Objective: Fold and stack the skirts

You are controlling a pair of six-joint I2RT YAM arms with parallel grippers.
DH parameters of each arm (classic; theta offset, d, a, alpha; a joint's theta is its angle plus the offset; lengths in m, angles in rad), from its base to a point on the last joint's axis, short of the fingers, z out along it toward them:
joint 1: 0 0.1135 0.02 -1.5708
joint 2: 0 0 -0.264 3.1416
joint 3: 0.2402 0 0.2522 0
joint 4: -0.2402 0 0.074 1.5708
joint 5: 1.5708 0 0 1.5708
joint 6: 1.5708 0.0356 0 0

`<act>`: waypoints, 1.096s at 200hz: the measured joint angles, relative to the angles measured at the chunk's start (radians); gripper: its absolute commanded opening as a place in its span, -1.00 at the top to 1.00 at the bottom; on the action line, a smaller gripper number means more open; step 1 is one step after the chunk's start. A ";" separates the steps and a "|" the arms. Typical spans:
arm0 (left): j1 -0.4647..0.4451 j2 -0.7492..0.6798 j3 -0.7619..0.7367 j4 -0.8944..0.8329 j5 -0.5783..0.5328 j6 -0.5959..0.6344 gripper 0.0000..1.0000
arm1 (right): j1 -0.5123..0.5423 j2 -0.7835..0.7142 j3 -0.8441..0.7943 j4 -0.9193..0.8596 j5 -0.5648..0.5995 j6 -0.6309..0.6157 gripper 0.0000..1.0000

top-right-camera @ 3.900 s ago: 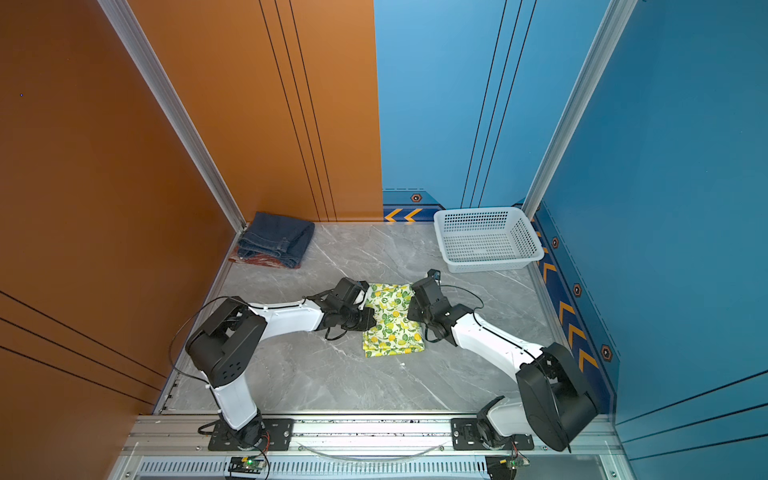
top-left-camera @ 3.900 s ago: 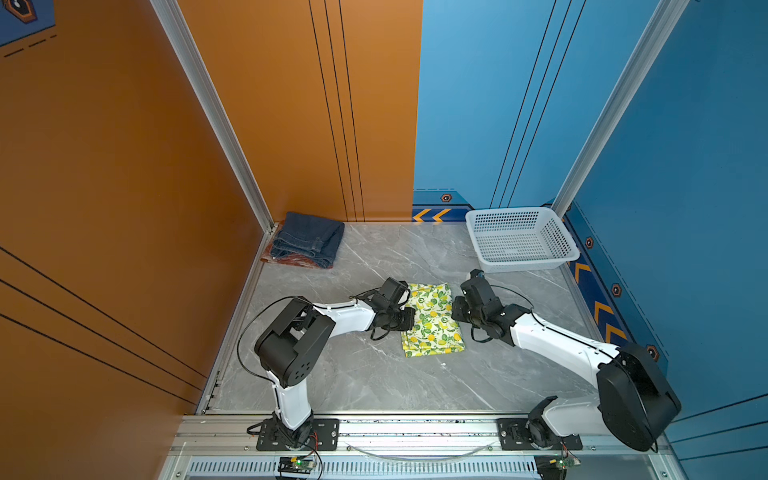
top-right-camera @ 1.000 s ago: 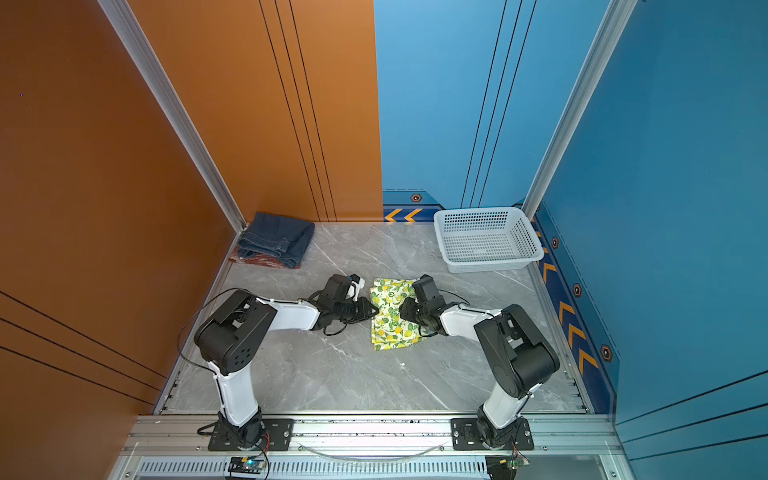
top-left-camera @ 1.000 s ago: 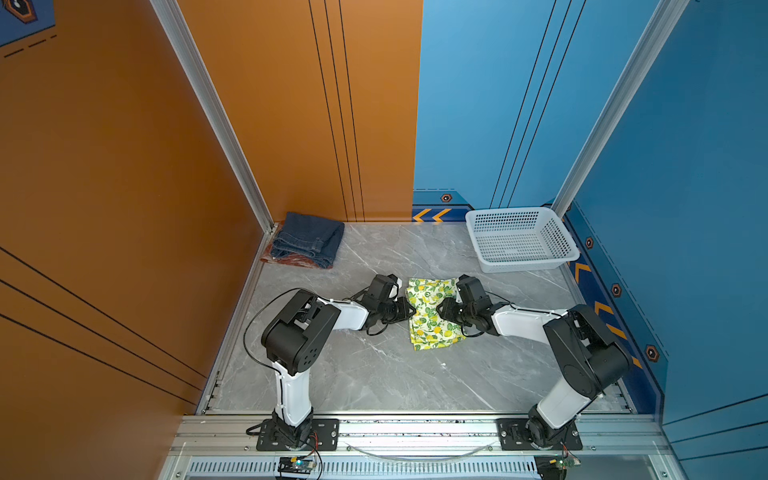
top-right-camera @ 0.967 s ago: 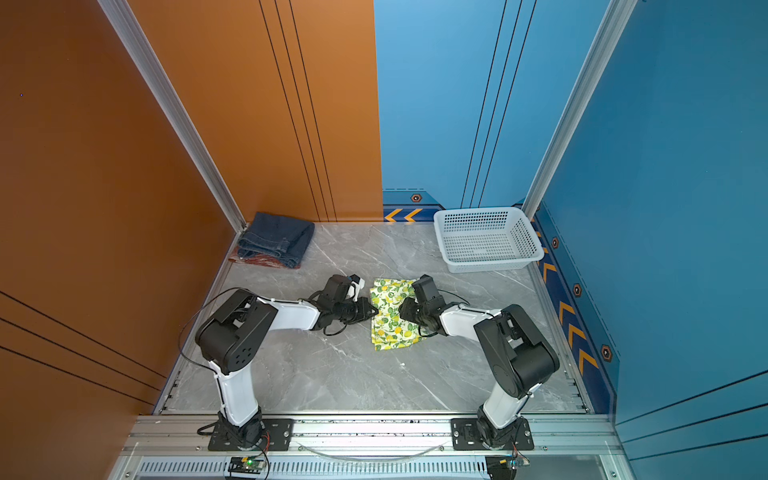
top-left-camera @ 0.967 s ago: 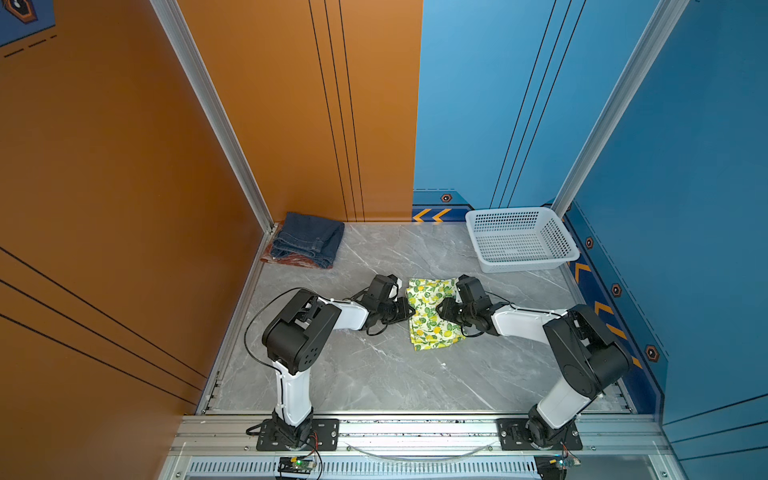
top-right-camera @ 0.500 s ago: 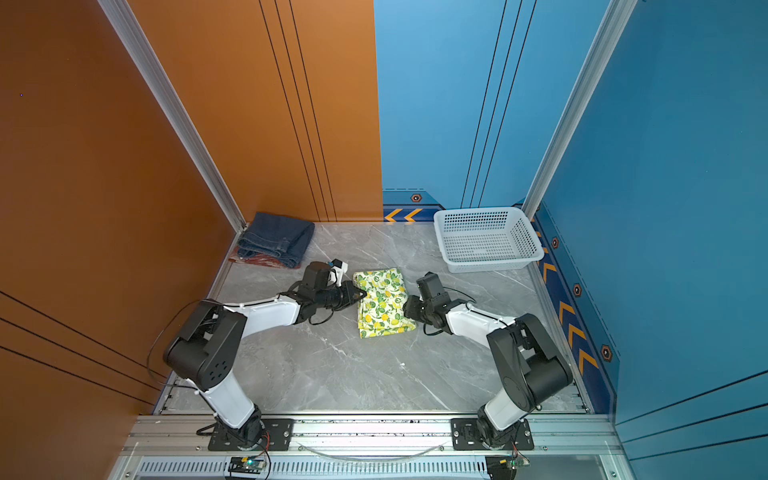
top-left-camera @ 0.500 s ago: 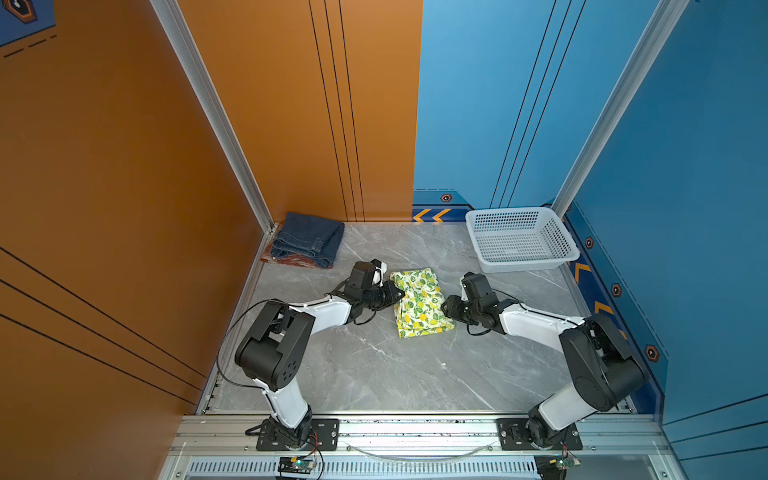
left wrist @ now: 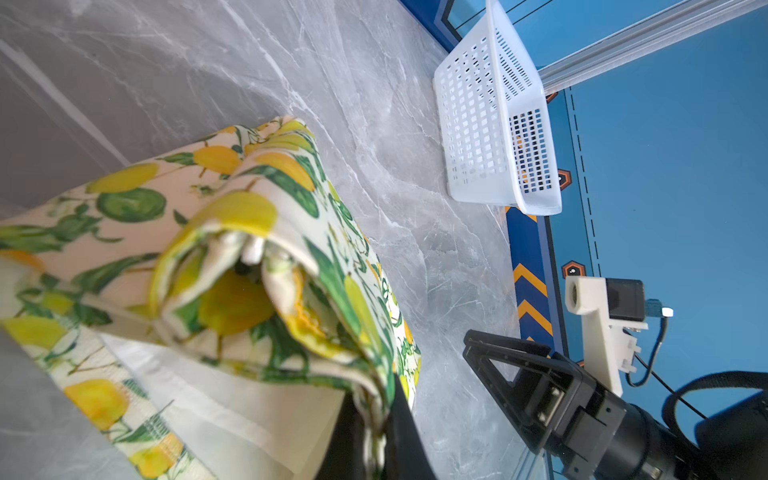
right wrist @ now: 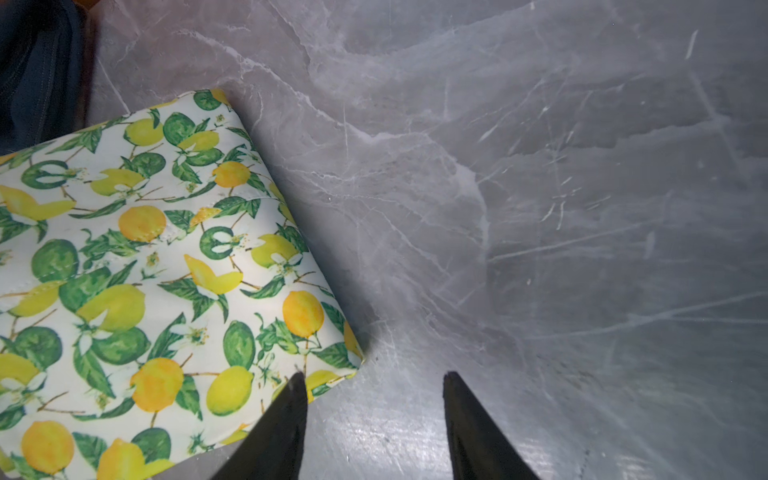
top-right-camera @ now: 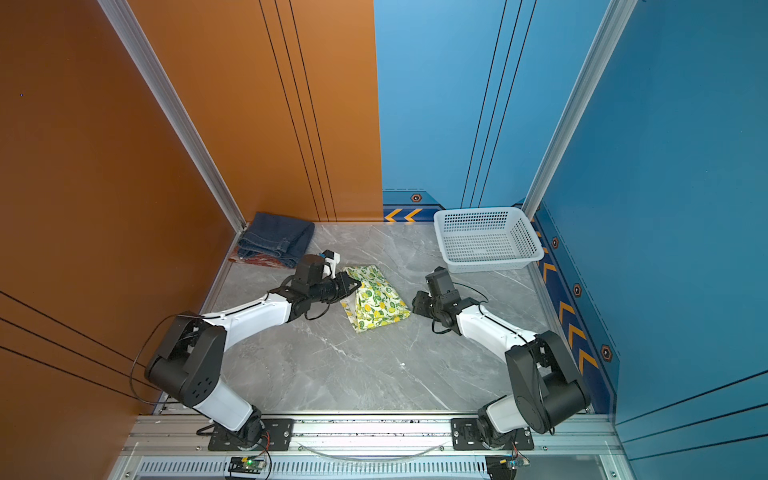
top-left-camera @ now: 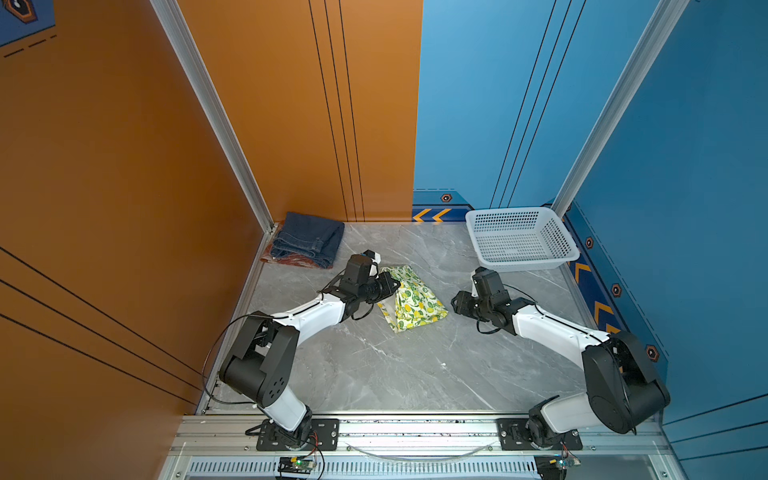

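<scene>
The folded lemon skirt (top-left-camera: 415, 301) (top-right-camera: 378, 301) lies mid-table. My left gripper (top-left-camera: 392, 286) (top-right-camera: 355, 286) is shut on its left edge and holds that edge raised; in the left wrist view the fingers (left wrist: 399, 432) pinch the lemon skirt (left wrist: 232, 257). My right gripper (top-left-camera: 455, 301) (top-right-camera: 415, 305) stands open just right of the skirt, touching nothing; its wrist view shows the gripper (right wrist: 374, 382) over bare table beside a corner of the lemon skirt (right wrist: 145, 270). The folded denim skirt (top-left-camera: 309, 239) (top-right-camera: 278, 237) lies on the plaid skirt (top-left-camera: 291, 262) (top-right-camera: 259, 261) in the back left corner.
A white perforated basket (top-left-camera: 528, 264) (top-right-camera: 490, 262) (left wrist: 490, 124) stands at the back right, with nothing in it. Orange and blue walls close the table at left, back and right. A metal rail runs along the front edge.
The left gripper dragged the lemon skirt left and toward the back, its left edge now raised. The right gripper let go, opened and drew back to the right.
</scene>
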 measured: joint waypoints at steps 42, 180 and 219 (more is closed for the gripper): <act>0.019 -0.008 -0.122 0.001 -0.024 0.000 1.00 | 0.023 0.028 0.028 -0.008 0.000 -0.022 -0.10; 0.090 0.007 -0.189 -0.085 -0.064 0.071 -0.37 | 0.155 0.405 0.340 -0.014 -0.026 -0.098 -0.27; 0.085 0.040 -0.137 -0.127 -0.069 0.097 -0.43 | 0.172 0.436 0.340 0.011 -0.035 -0.074 -0.15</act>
